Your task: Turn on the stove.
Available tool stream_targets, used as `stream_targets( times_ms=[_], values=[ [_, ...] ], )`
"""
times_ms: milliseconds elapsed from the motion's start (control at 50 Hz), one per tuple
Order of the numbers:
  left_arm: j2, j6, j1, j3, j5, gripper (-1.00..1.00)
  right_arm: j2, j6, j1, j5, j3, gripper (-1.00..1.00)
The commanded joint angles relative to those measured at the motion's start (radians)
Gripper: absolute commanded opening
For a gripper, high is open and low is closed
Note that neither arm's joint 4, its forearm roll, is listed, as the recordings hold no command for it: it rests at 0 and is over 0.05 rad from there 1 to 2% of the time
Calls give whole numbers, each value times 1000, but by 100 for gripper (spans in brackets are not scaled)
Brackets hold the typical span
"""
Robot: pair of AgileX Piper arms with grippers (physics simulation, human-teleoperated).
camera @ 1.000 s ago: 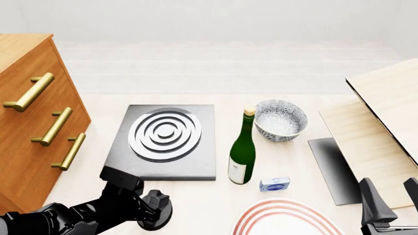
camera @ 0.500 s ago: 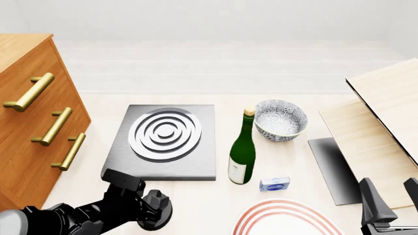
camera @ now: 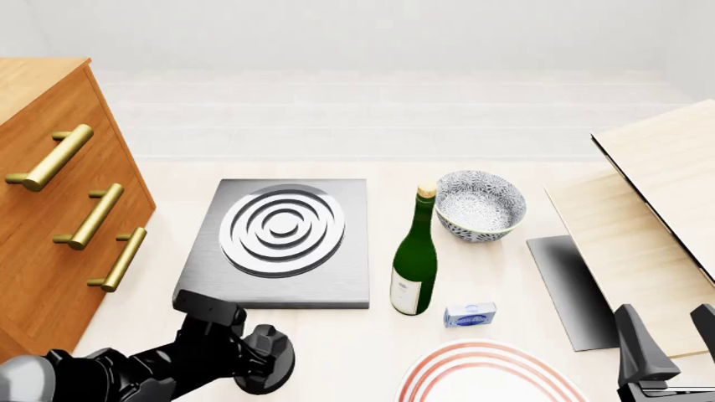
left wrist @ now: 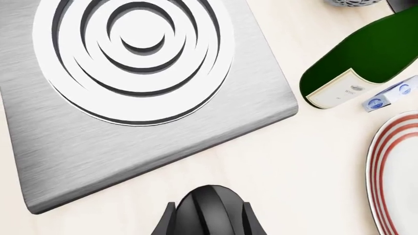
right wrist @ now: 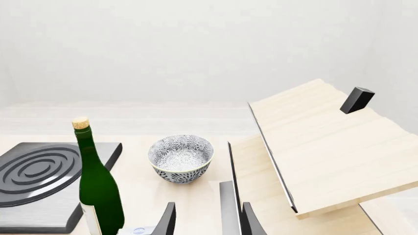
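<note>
Stove [camera: 280, 243] bare-topped, knob [camera: 266, 368] in open left jaws (bowl [camera: 480, 205] empty)

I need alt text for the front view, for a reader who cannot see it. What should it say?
The left gripper is open around the black stove knob, just in front of the grey stove with its ringed burner. To the right stand a green bottle, a patterned bowl and a small blue box.

A pale cream counter [camera: 335, 347] meets a plain white far wall [camera: 369, 33]. An orange-brown wooden drawer cabinet with brass handles [camera: 50, 218] stands left.
</note>
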State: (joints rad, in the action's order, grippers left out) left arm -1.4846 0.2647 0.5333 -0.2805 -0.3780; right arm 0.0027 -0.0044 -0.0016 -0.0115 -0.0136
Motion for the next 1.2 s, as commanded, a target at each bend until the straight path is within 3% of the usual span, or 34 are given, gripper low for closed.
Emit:
stream_targets(
  times_ms=[20,220,1060,1200],
  values=[
    [40,-82,-92,-6,27,100,0,0,0,0,0,100],
    [71,-91,-148,-24,52,100,0,0,0,0,0,100],
    [132,-117,-201,-10,88,100,0,0,0,0,0,100],
    [221,-118,-194,-21,162,100,0,0,0,0,0,100]
  ],
)
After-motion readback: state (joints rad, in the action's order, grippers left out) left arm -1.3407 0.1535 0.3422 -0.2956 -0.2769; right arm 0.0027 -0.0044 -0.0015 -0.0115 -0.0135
